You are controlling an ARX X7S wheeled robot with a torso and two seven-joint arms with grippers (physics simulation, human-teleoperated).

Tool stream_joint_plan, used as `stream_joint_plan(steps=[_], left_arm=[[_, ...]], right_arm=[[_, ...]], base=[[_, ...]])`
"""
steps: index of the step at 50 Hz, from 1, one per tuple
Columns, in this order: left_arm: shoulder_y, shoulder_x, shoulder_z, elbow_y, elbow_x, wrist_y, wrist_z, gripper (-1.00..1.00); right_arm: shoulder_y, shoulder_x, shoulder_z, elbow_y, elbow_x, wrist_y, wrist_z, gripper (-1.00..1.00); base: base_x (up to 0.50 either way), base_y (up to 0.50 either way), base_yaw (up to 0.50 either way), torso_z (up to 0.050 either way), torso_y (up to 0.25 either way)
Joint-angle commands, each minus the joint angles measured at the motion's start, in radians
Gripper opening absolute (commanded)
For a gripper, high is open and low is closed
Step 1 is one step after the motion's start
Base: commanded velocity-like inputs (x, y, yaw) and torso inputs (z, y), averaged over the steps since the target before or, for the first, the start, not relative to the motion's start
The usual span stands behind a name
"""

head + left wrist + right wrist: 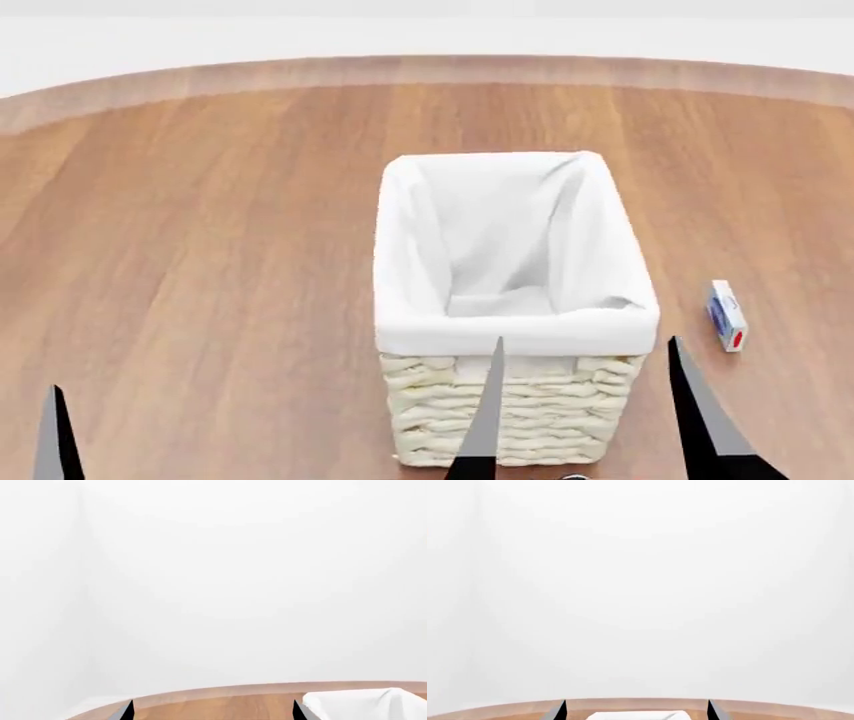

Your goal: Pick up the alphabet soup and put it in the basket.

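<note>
The cream wicker basket (514, 420) with its white cloth lining stands in the middle of the wooden table in the head view. Its cloth also shows in the left wrist view (373, 705) and the right wrist view (637, 715). The alphabet soup just shows at the bottom edge of the head view, in front of the basket. My right gripper (585, 345) is open and empty, its fingers spread in front of the basket's near right corner. My left gripper (213, 710) is open and empty. Only one of its fingers (56, 425) shows in the head view, at the near left.
A small white box with blue and red marks (727, 316) lies on the table right of the basket. The round wooden table (200, 220) ends at a curved far edge (427, 70), with a white wall beyond.
</note>
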Motion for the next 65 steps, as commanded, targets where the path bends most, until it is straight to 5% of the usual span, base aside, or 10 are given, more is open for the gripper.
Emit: stream_joint_plan(steps=[1, 30, 43, 50, 58, 65], left_arm=[[-0.001, -0.009, 0.007, -0.001, -0.003, 0.0, -0.011, 1.0], [-0.01, -0.026, 0.018, -0.013, -0.017, 0.001, -0.034, 1.0], [-0.021, -0.034, 0.022, -0.04, -0.023, 0.003, -0.048, 1.0], [-0.032, -0.035, 0.024, -0.068, -0.032, 0.006, -0.052, 1.0], [-0.044, -0.038, 0.033, -0.086, -0.032, 0.002, -0.057, 1.0], [-0.046, -0.043, 0.03, -0.113, -0.039, 0.018, -0.063, 1.0]], right_arm=[[-0.005, 0.009, -0.004, 0.007, 0.008, -0.013, 0.011, 1.0], [0.0, 0.031, -0.007, 0.002, 0.033, -0.01, 0.036, 1.0], [0.026, 0.145, 0.094, -0.171, 0.094, 0.216, 0.079, 1.0], [-0.035, 0.68, -0.013, -0.171, 0.445, 0.03, 0.57, 1.0], [-0.347, 0.733, 0.099, -0.096, 0.37, -0.164, 0.582, 1.0], [-0.575, 0.608, 0.118, 0.122, 0.238, -0.439, 0.553, 1.0]], base=[[0.0, 0.5, 0.0, 0.0, 0.0], [0.0, 0.12, 0.0, 0.0, 0.0], [0.0, 0.0, 0.0, 0.0, 0.0], [0.0, 0.0, 0.0, 0.0, 0.0], [0.0, 0.0, 0.0, 0.0, 0.0], [0.0, 0.0, 0.0, 0.0, 0.0]])
